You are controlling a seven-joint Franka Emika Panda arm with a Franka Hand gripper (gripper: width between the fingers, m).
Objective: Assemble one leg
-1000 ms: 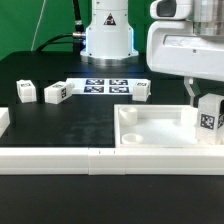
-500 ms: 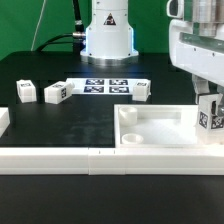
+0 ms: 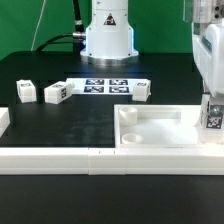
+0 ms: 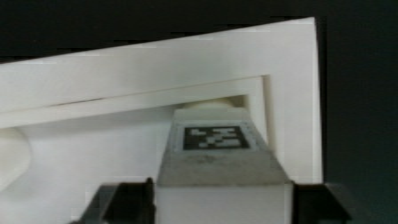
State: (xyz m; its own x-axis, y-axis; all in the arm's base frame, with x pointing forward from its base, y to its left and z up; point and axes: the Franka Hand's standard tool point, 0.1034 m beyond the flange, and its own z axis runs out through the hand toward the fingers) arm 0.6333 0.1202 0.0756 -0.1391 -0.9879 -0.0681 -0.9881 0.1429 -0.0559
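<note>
Having turned in place over the past second, the claw (image 3: 212,118) pinches the leg (image 3: 213,113) between its fingers above the tabletop's (image 3: 160,130) far corner, seemingly lining it up for insertion, three spare legs well apart.

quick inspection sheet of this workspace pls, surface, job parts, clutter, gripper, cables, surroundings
surface: black table, white rails along its near edge
job's things: one leg held at the large white tray piece; three loose legs farther back
clutter: nothing seen
grippers: gripper shut on the leg, tag facing the wrist view
cables: black cable beside the robot base
surroundings: green backdrop; marker board lying flat
</note>
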